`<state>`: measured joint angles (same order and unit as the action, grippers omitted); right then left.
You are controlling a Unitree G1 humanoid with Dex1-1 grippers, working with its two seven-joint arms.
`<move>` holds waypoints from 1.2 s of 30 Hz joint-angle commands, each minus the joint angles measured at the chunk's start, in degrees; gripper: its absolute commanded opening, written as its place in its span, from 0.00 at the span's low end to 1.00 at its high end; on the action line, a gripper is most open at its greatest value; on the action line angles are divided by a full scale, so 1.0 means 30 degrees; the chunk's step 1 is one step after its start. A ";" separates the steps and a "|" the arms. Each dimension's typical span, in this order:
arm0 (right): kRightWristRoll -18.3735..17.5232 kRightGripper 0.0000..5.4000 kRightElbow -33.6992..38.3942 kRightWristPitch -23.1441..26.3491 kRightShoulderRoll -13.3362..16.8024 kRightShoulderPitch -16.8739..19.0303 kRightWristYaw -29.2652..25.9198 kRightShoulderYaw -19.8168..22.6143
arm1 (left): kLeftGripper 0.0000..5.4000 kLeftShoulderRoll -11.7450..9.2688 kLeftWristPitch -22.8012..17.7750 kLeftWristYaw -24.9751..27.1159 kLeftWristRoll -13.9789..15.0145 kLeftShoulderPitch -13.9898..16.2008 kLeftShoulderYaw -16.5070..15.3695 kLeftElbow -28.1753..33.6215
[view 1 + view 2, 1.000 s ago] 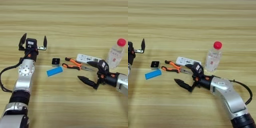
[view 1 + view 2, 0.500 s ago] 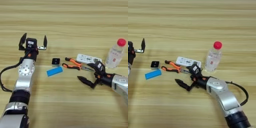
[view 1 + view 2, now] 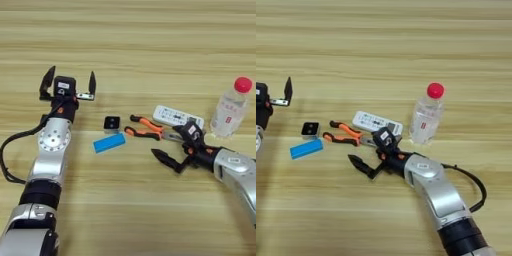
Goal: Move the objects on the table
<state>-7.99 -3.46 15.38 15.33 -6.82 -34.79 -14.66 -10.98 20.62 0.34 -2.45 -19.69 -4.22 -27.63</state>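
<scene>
The pliers [image 3: 146, 131] lie mid-table, long axis running left-right, orange handles pointing left, nose toward the right gripper [image 3: 179, 148], whose fingers are spread wide at the nose end. A careless close could shove them into the remote [image 3: 176, 117] just behind (or the blue block [image 3: 108, 143]). The left gripper [image 3: 68, 85] hangs open, well apart.
</scene>
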 commanded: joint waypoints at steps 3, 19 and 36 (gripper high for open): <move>0.0399 0.99 -0.0575 -0.0311 -0.0239 -0.0507 0.0091 -0.0073 | 1.00 -0.0110 0.0183 -0.0061 -0.0296 -0.0365 0.0089 -0.0303; 0.1015 0.99 -0.1407 -0.1415 -0.0911 -0.0623 0.0368 -0.0251 | 1.00 -0.0077 0.0354 -0.0132 -0.0360 -0.0454 0.0165 -0.0499; 0.2640 0.99 -0.2689 -0.3965 -0.1364 -0.0777 0.0807 -0.0950 | 1.00 -0.0024 0.0491 -0.0211 -0.0415 -0.0542 0.0231 -0.0601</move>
<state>-1.23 -10.93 4.00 11.24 -8.62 -32.63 -16.70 -10.89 21.71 0.08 -2.51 -20.63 -3.93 -28.89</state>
